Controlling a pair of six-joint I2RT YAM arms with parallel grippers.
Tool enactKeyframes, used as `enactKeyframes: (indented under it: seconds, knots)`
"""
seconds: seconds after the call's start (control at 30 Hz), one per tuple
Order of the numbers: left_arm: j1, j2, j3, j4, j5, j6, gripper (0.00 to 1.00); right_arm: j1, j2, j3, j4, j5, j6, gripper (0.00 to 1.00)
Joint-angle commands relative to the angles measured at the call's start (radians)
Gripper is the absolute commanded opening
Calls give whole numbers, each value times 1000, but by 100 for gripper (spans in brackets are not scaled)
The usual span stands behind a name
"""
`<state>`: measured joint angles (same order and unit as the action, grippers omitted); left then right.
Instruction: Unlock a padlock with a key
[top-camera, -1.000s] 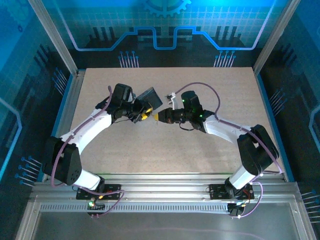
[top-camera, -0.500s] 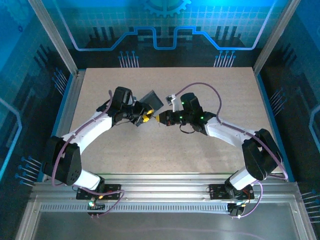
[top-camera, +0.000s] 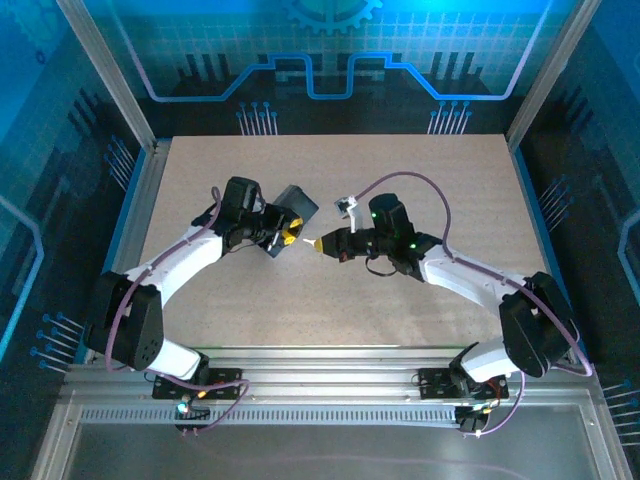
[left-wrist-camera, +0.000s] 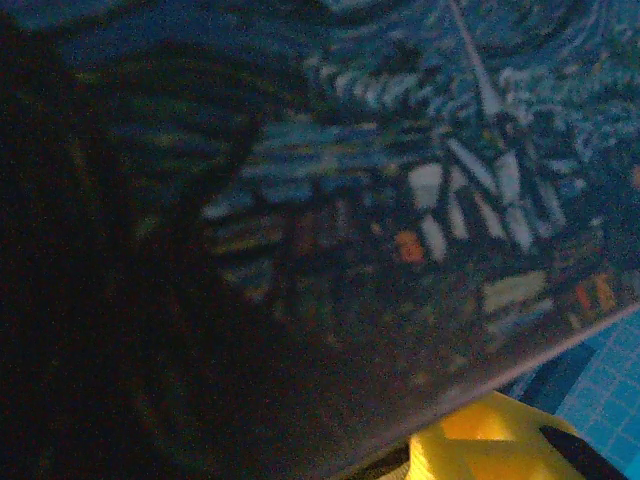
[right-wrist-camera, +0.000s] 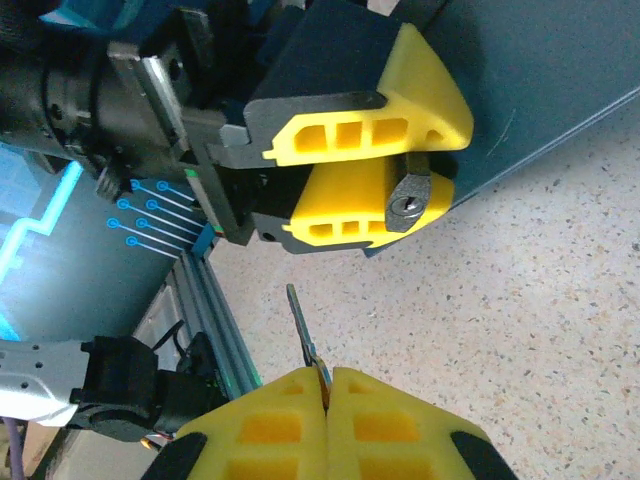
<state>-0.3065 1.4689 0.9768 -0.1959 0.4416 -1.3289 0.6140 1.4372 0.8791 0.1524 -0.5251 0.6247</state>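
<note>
Padlock (right-wrist-camera: 408, 202), small and grey, sits between the yellow tips of the left gripper (right-wrist-camera: 450, 155), which seems to pinch it in a narrow grip, keyhole facing outward. The dark-blue tin (right-wrist-camera: 540, 80) lies just behind. Below it, apart, the key (right-wrist-camera: 302, 325) stands up from the tightly closed right gripper (right-wrist-camera: 327, 385). To do this well, match the blade to the slot's angle, then advance straight and slowly.

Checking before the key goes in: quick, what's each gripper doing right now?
Left gripper: closed on the padlock.
Right gripper: closed on the key.
</note>
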Motion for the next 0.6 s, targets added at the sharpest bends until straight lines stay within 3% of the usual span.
enactKeyframes:
  seconds: [0.0, 0.57]
  knots:
    - [3, -22, -7, 80, 30, -15, 0, -12, -3, -14, 36, -15, 12, 0]
    - [4, -31, -20, 103, 66, -16, 0, -34, 109, 52, 83, -22, 21, 0]
